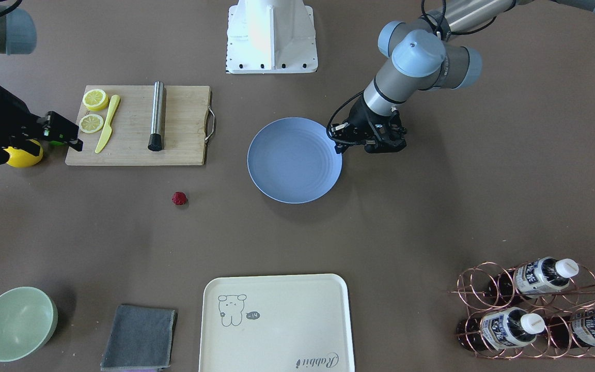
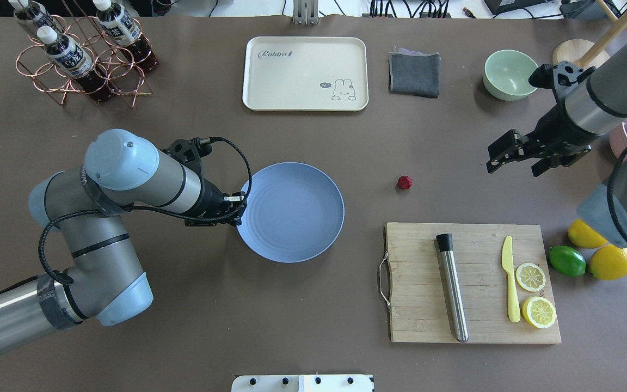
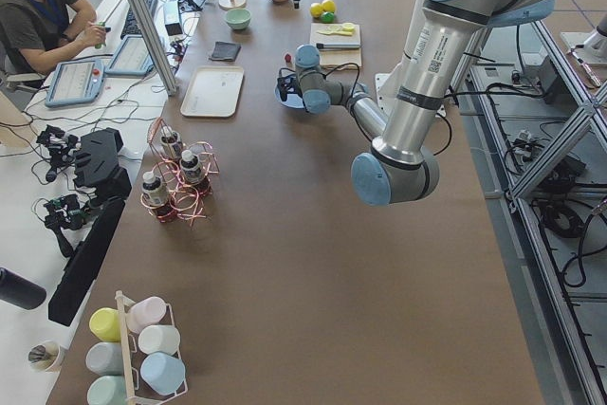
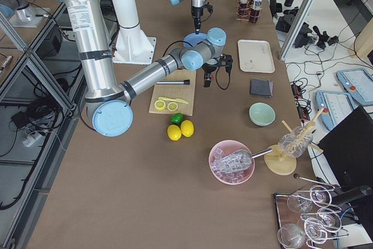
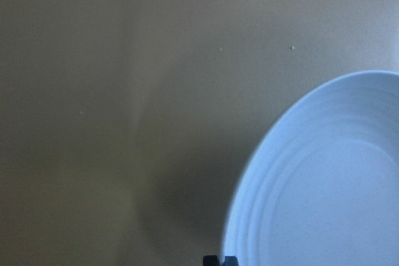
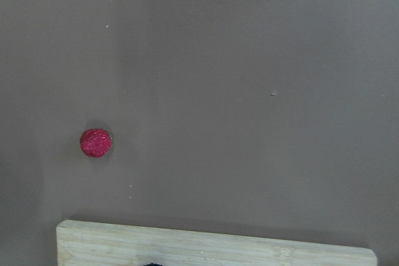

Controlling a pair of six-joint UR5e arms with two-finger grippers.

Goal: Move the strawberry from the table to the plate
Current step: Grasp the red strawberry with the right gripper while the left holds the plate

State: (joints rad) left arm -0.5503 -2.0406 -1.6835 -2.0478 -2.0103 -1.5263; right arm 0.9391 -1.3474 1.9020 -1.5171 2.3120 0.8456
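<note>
Well apart, strawberry and plate

**Colour rundown, tabletop**

- Table: matte brown-grey, plain.
- Strawberry: dark red, bumpy texture.
- Plate: light blue, faint concentric rings.
- Tray: cream, with a grey line-drawn rabbit and script lettering.
- Cloth: dark grey.
- Bowl: pale green.
- Cutting board: light wood, visible grain.
- Rod: silver, black end.
- Knife: yellow.
- Lemon slices: yellow, pale rind ring, spoke pattern.
- Whole lemons: yellow.
- Lime: green.
- Wire rack: copper.
- Bottles: dark, white caps, white-and-blue labels.
- Arms: grey, light blue joint caps.
</note>
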